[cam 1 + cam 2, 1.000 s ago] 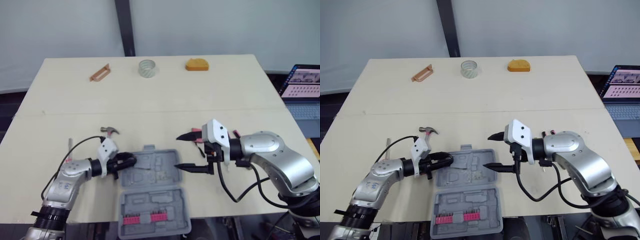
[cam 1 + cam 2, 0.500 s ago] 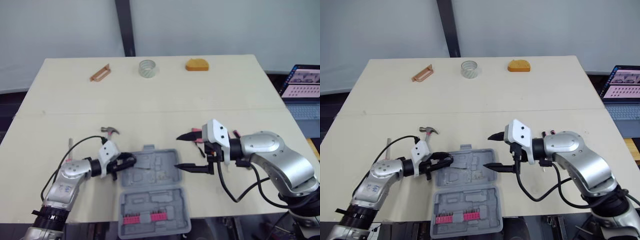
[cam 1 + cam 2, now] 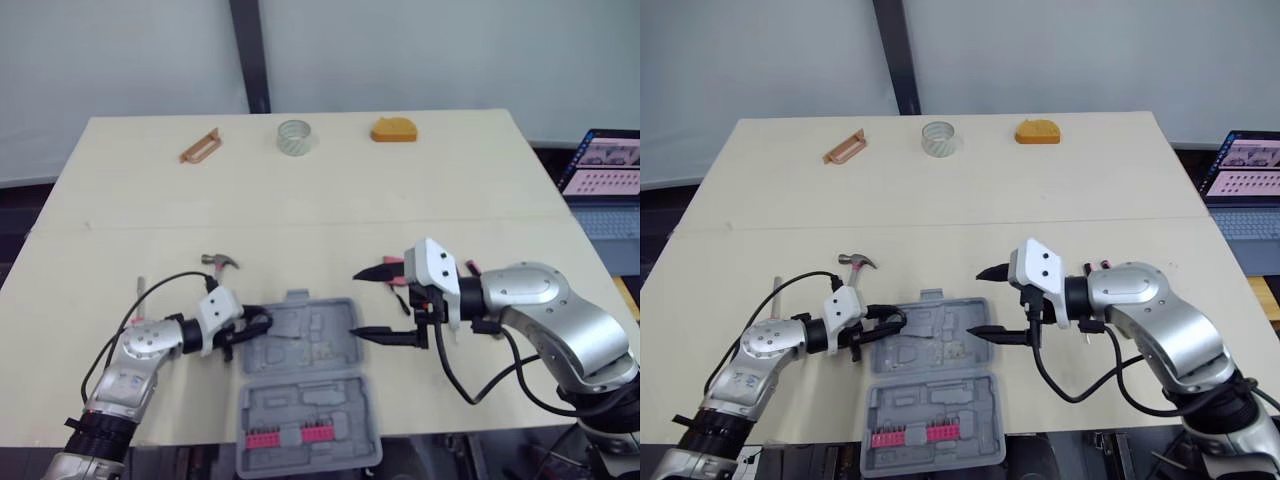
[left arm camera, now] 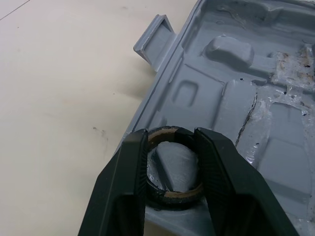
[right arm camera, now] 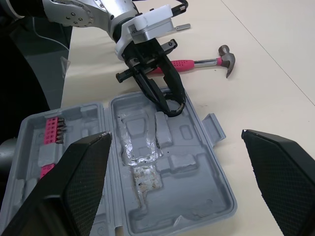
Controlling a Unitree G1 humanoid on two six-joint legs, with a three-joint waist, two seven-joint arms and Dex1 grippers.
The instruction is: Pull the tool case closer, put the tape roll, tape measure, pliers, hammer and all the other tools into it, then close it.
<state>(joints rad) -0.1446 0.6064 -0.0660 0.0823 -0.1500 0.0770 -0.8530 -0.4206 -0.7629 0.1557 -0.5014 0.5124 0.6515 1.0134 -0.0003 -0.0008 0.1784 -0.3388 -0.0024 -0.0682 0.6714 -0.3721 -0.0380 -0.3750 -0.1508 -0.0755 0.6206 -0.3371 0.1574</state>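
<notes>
Clasping a dark tape roll (image 4: pixel 174 195) tight between the left fingers (image 3: pixel 250 325), over the left edge of the far half of the gray tool case (image 3: pixel 300 400); cannot tell whether touching the molded tray or just above it. Showing the case open flat at the near edge of the table (image 3: pixel 330 200), with a row of pink bits in its near half. Holding the right fingers (image 3: pixel 385 336) spread wide and empty just beside the right edge of the case. Showing a hammer (image 3: pixel 218 263) on the table just beyond the left fingers. Showing a clear tape roll (image 3: pixel 294 135) and an orange block (image 3: pixel 393 130) along the far edge, well apart from the case.
</notes>
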